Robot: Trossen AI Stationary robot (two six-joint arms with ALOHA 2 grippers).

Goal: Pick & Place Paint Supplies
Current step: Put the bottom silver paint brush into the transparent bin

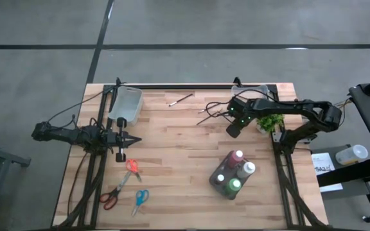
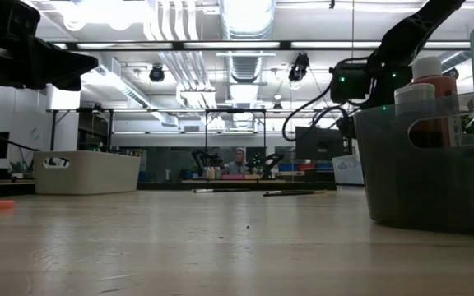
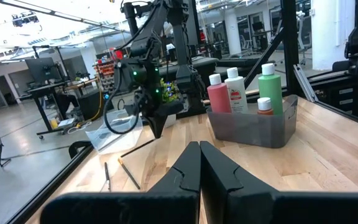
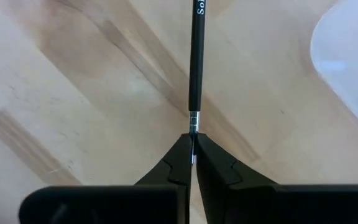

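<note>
Four paint bottles stand in a grey caddy [image 1: 218, 168] at the near right; they also show in the left wrist view [image 3: 251, 127]: red [image 3: 218, 94], white [image 3: 234, 92], green [image 3: 268, 88] and a low orange-brown one [image 3: 264, 106]. My right gripper [image 4: 193, 144], at the far right of the table [image 1: 234, 128], is shut on a thin dark paintbrush [image 4: 196, 62]. Other brushes lie on the wood [image 1: 180, 100] [image 3: 129, 175]. My left gripper [image 3: 199, 147] is shut and empty at the table's left [image 1: 133, 139]. My right gripper pinches the paintbrush between its two fingertips at its metal-banded end [image 4: 194, 119]. The fingers point down toward the table, and the brush runs out sideways from them. Whether its far end rests on the wood I cannot tell.
A white bin [image 1: 126, 106] stands at the far left. A small green plant [image 1: 270, 122] and a clear bin [image 3: 114, 132] sit by the right arm. Orange [image 1: 132, 168], red [image 1: 111, 196] and blue [image 1: 140, 200] scissors lie at the near left. Bare wood lies in the middle.
</note>
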